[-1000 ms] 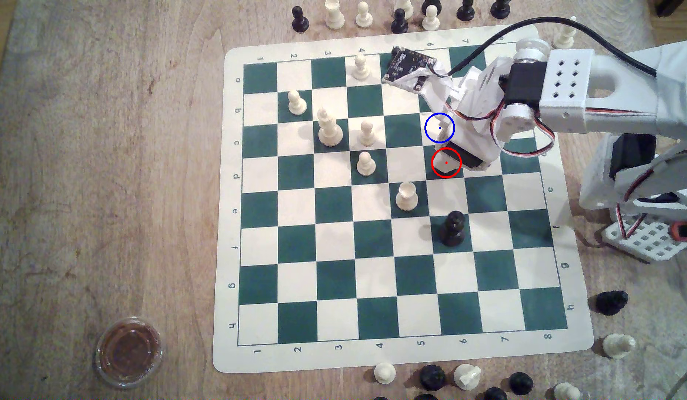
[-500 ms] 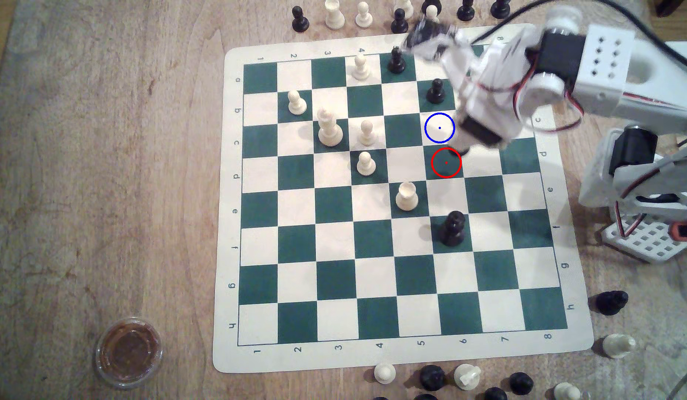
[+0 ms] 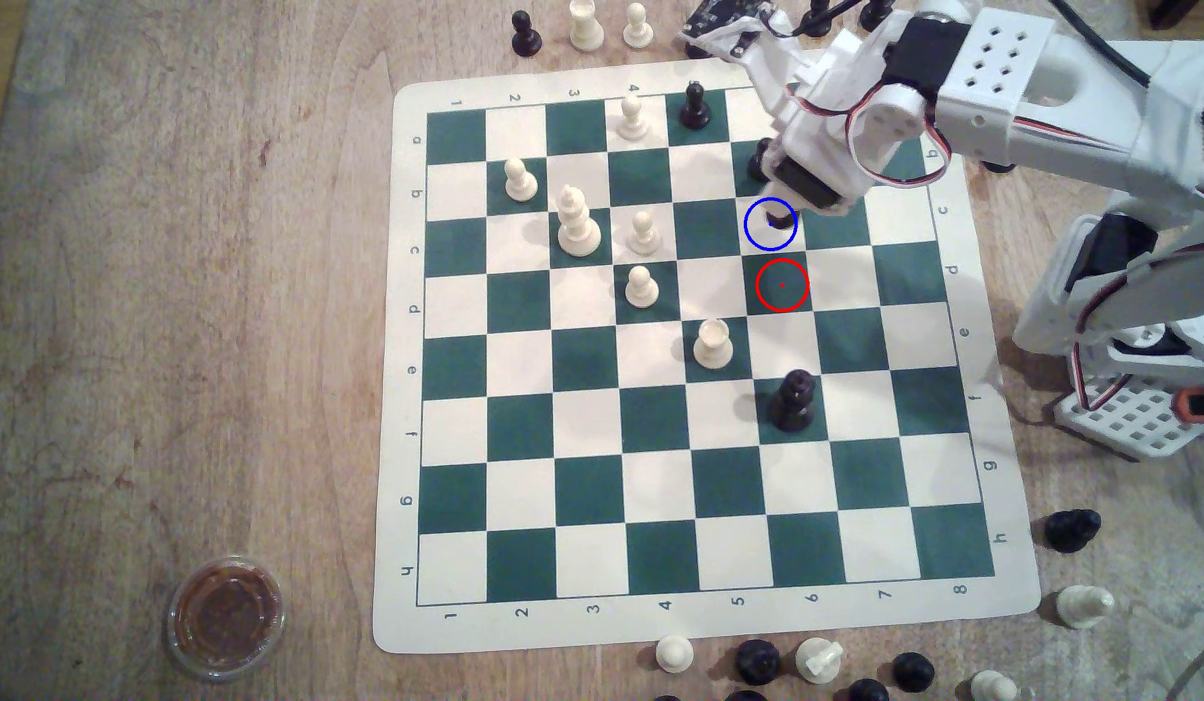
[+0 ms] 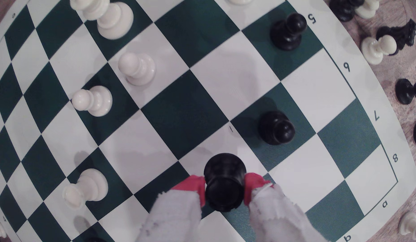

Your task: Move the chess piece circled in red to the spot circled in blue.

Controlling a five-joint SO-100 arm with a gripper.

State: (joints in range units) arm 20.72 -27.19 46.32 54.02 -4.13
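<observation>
In the exterior view my gripper (image 3: 781, 202) hangs over the chessboard (image 3: 707, 627) near its far edge, toward the exterior view's right, with the chess piece (image 3: 779, 220) showing as a dark base just under my wrist. That base sits inside the blue ring marking the spot (image 3: 754, 232), a cream square; whether it touches the board I cannot tell from here. The green square ringed in red (image 3: 782, 286), the next one toward the near edge, is bare. A black pawn (image 3: 761, 158) stands on the square just beyond the spot, partly behind my arm. In the wrist view my two red-tipped fingers (image 4: 195, 185) are closed on the chess piece (image 4: 224, 181), one on each side of its body, and its round top faces the camera, with the black pawn (image 4: 276, 128) close by on a green square.
</observation>
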